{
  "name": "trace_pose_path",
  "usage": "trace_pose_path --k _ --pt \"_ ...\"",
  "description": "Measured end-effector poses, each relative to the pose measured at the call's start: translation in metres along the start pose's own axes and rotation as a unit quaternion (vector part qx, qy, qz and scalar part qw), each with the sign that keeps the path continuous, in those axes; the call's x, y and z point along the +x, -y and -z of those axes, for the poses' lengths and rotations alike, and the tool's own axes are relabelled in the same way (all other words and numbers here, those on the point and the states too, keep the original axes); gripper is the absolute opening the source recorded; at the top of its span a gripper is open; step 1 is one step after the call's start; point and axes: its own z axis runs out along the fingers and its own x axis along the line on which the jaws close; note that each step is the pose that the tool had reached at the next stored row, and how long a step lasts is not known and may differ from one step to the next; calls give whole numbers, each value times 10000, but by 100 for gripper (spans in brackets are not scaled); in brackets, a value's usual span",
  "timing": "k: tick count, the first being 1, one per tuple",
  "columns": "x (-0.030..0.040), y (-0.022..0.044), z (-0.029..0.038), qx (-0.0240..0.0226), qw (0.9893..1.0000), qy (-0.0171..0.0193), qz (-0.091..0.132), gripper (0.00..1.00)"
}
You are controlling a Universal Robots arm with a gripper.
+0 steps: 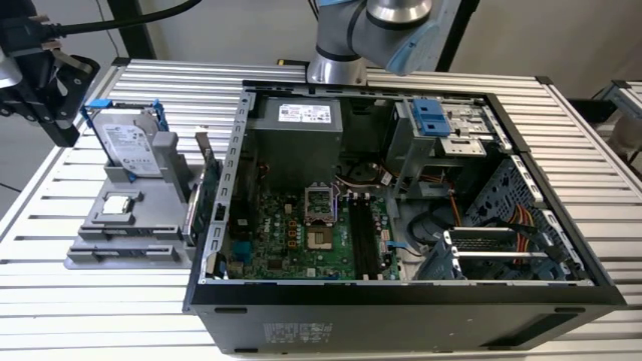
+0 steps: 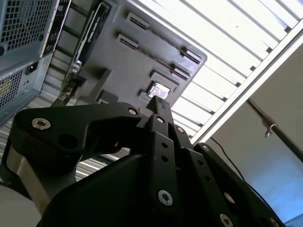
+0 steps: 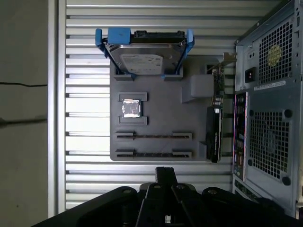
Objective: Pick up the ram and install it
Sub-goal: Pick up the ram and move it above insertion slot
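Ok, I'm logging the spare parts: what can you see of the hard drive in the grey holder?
The hard drive is a silver metal box with a white label, clipped in a blue plastic frame. It stands on edge, tilted slightly, in brackets at one end of the grey holder. Nothing else touches it.

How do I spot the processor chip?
A grey holder sits beside the open computer case, on the exterior view's left. The processor chip lies flat in its square recess near the upright hard drive: the only small, silvery square.
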Motion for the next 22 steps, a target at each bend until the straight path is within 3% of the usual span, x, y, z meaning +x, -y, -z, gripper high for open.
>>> trace_pose_path --k 13,22 --pt "0 0 -1 -1 10000 -1 21 0" --pt "0 -1 1 0 9994 -17 334 0"
